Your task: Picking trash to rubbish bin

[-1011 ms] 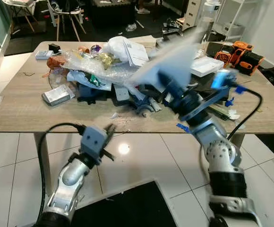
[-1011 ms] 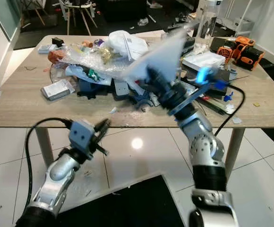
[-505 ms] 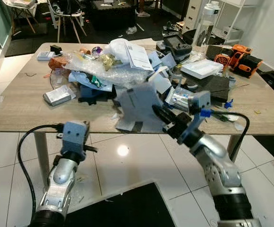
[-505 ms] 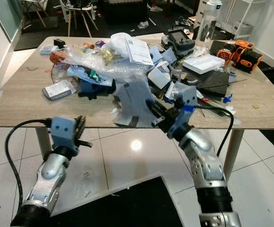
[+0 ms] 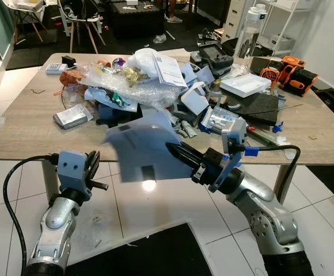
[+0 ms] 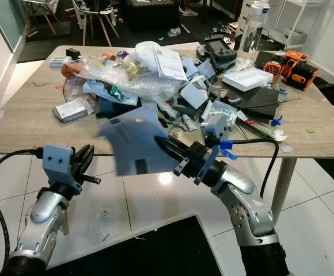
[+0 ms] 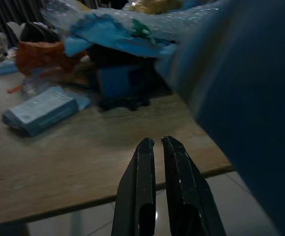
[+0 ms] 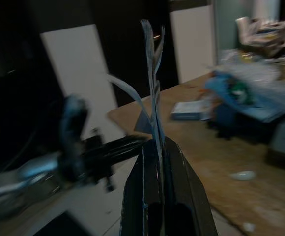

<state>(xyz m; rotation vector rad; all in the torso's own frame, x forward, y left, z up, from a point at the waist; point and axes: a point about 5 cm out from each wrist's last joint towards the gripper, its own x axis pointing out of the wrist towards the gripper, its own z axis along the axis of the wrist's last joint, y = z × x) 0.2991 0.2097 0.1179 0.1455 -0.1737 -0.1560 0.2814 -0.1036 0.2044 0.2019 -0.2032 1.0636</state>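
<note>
My right gripper [image 5: 175, 152] is shut on a blue-grey flat sheet of trash [image 5: 141, 150], holding it in the air in front of the table's near edge, above the floor. In the right wrist view the sheet [image 8: 152, 83] stands edge-on between the fingers [image 8: 132, 191]. My left gripper [image 5: 95, 167] hangs lower left, below the table edge, fingers [image 7: 141, 196] pressed together with nothing between them. A heap of trash [image 5: 138, 80] covers the wooden table [image 5: 23, 132]: bubble wrap, paper, blue packaging. The black bin opening [image 5: 150, 253] lies below on the floor.
An orange power tool [image 5: 288, 66], a white box [image 5: 245, 83], a black mat [image 5: 259, 106] and a clear bottle [image 5: 247, 40] sit at the table's right. A grey packet [image 5: 71, 117] lies at the left. Chairs [image 5: 80, 17] stand beyond. White floor tiles [image 5: 173, 201] surround the bin.
My right arm has swung the sheet from high over the table down and leftward to below table level. My left gripper has moved left and lowered.
</note>
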